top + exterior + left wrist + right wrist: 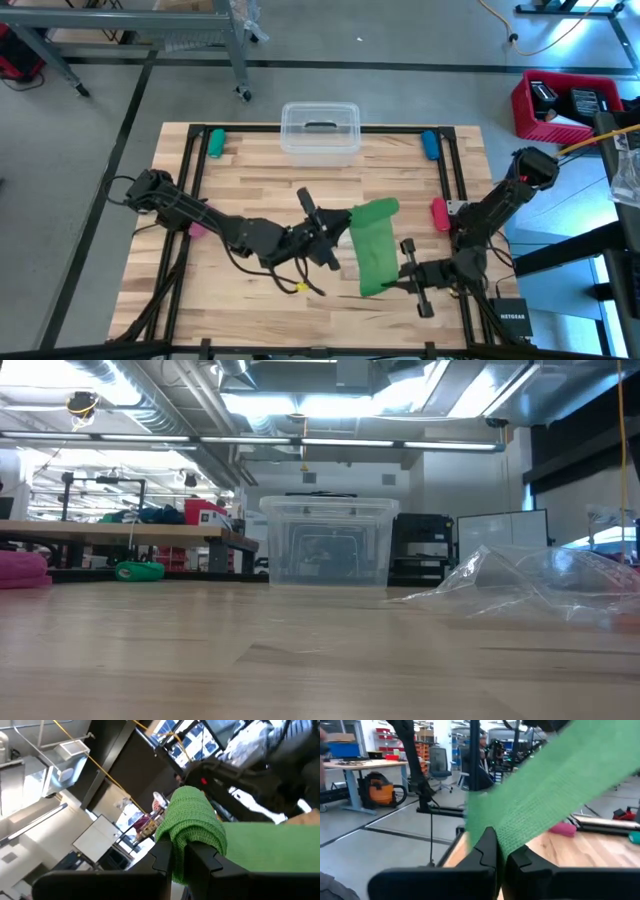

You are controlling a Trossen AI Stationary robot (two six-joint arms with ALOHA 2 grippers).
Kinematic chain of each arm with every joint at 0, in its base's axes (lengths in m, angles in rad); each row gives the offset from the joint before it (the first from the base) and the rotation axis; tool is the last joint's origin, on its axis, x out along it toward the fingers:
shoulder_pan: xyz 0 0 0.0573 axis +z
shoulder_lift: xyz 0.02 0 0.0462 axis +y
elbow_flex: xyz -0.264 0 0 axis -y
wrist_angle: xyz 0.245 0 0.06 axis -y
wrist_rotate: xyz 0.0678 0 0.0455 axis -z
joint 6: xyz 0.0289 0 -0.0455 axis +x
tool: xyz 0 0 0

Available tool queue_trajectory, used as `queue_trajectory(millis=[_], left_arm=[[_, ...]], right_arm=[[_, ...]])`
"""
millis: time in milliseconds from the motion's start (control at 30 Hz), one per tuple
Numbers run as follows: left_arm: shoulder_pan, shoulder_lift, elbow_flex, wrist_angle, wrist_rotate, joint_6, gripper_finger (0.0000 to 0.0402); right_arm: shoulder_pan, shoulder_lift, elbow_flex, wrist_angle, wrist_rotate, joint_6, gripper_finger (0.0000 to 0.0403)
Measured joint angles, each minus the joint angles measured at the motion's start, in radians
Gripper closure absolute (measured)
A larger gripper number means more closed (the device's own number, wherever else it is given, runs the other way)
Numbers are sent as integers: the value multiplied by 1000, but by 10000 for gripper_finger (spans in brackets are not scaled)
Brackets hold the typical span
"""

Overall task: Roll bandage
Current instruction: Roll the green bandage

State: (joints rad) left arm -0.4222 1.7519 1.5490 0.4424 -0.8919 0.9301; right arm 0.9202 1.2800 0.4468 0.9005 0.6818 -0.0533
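- Green bandage point(555, 795), soft and light, stretches between my two claws above the tabletop point(250, 180).
- My left claw point(179, 851) pinches its folded far end; my right claw point(501, 851) grips the near end.
- Limp fabric, best held at its ends.

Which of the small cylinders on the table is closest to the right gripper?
The pink cylinder at the table's right edge, just up from the right gripper. The green cylinder and blue cylinder lie at the far corners.
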Motion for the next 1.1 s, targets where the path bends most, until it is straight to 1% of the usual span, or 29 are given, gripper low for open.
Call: queue_trajectory(millis=[100,200,267,367,467,633,767,933,1000,1100], left_arm=[[6,0,0,-29,-11,25,375],[10,0,0,-49,-22,32,375],[10,0,0,-74,-34,40,375],[13,0,0,-112,-58,38,375],[17,0,0,-158,-59,23,375],[14,0,0,-236,-61,3,375],[4,0,1,-325,-62,-63,375],[-4,0,1,-445,-57,-174,375],[-9,0,1,-487,-31,-226,375],[-22,1,1,-513,21,-270,375]], right_arm=[[43,0,54,-63,52,-39,400],[90,0,133,-174,142,-86,400],[115,0,192,-254,173,-110,401],[138,0,279,-347,181,-141,400],[157,0,352,-410,182,-187,400],[175,0,451,-441,192,-272,401],[175,0,533,-488,254,-271,399],[174,0,636,-582,278,-294,399],[172,1,669,-599,289,-308,399],[173,1,714,-599,346,-358,397]])
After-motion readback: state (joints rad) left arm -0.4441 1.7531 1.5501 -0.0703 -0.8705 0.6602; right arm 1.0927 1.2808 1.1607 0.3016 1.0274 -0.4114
